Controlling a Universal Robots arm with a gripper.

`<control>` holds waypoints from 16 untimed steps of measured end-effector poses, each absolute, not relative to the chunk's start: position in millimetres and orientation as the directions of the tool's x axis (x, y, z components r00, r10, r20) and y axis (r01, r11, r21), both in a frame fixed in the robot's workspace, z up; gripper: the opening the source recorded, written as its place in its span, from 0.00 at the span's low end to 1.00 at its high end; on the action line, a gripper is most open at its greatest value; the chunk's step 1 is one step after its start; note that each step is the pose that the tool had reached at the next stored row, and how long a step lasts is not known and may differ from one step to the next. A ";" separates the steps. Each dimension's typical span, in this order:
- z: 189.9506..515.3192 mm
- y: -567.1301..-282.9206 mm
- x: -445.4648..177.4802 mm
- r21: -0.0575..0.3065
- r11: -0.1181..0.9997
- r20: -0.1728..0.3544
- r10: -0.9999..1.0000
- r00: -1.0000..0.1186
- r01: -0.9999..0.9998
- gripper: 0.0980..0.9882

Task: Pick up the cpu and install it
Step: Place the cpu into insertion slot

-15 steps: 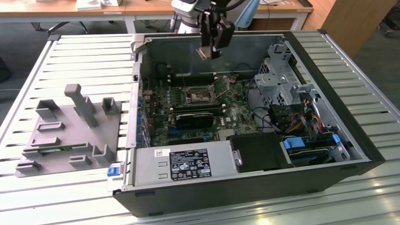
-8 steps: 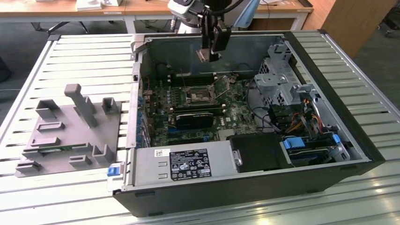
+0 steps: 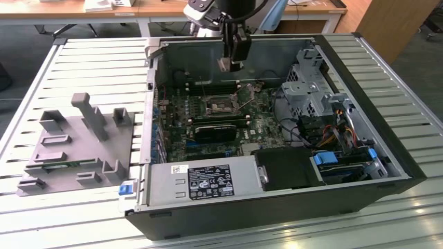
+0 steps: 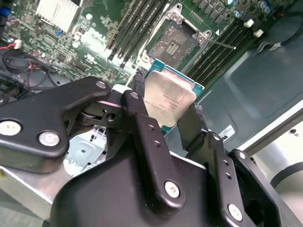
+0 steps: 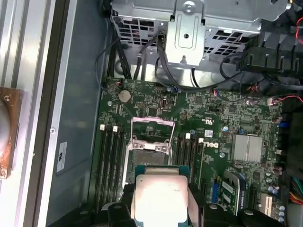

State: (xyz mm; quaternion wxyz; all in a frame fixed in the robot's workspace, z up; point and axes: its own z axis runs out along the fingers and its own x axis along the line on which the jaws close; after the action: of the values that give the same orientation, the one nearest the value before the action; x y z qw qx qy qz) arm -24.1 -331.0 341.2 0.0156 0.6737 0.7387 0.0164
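In the exterior view, an open computer case lies on its side on the slatted counter, toward the exterior view's right edge. A grey fixture sits near the opposite edge. The arm reaches in over the counter's far edge, and the hand hangs above the case interior, over the socket and clear of the board.

In the second wrist view, the hand is clamped on the cpu. Its black fingers press against two opposite edges of the chip, whose silver top faces the camera. Beyond it lies the motherboard, where the socket stands open and unoccupied.

In the first wrist view, the cpu hangs just short of the socket. The socket's load frame is swung up, and memory slots run along both of its sides.

The pickup looks finished, so the step in hand appears to be carrying the chip to the socket. The chip is not yet seated. Seating would likely call for the chip's edges to sit square with the socket walls and for the chip to stay level. It would also need a soft descent, since a tilted or offset drop could harm the contacts.
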 end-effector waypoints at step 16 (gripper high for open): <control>312.9 -326.1 -26.8 0.045 0.051 -0.001 0.999 -0.051 0.998 0.48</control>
State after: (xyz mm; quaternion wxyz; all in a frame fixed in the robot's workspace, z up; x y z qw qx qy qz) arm -26.8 -326.1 312.9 0.0158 0.6885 0.7249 0.0161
